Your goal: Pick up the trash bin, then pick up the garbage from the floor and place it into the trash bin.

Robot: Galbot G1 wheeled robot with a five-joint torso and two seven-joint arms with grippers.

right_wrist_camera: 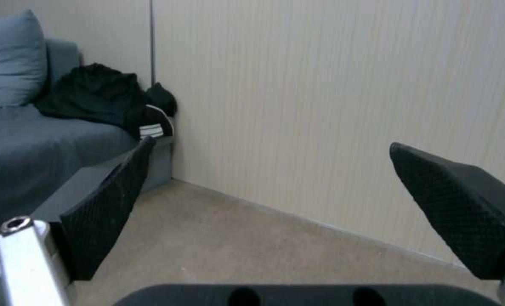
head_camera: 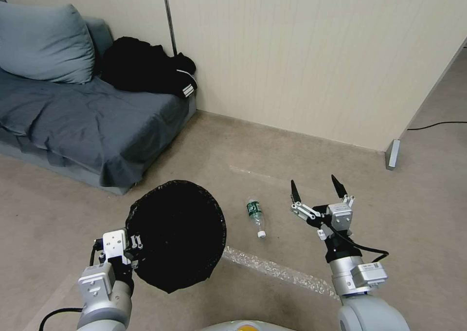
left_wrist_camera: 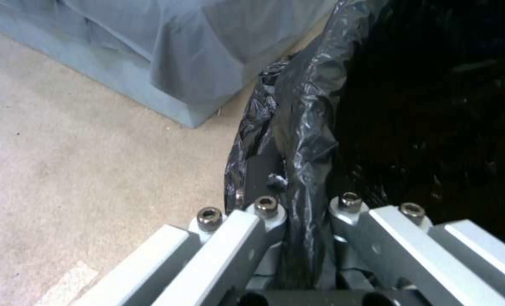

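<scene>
The trash bin (head_camera: pixel 177 233), its mouth lined with a crinkled black bag, hangs above the floor at the lower left. My left gripper (head_camera: pixel 134 250) is shut on its left rim; in the left wrist view the fingers clamp the bag-covered rim (left_wrist_camera: pixel 303 170). A small clear bottle with a green label and white cap (head_camera: pixel 256 216), the garbage, lies on the carpet just right of the bin. My right gripper (head_camera: pixel 317 186) stands open to the right of the bottle, with nothing between its black fingertips (right_wrist_camera: pixel 108 208).
A grey sofa (head_camera: pixel 87 121) with a cushion and black clothing (head_camera: pixel 146 73) stands at the back left. A beige wall (head_camera: pixel 316 53) runs behind, ending at a corner post (head_camera: pixel 392 153). A strip of clear tape (head_camera: pixel 282 271) crosses the carpet near me.
</scene>
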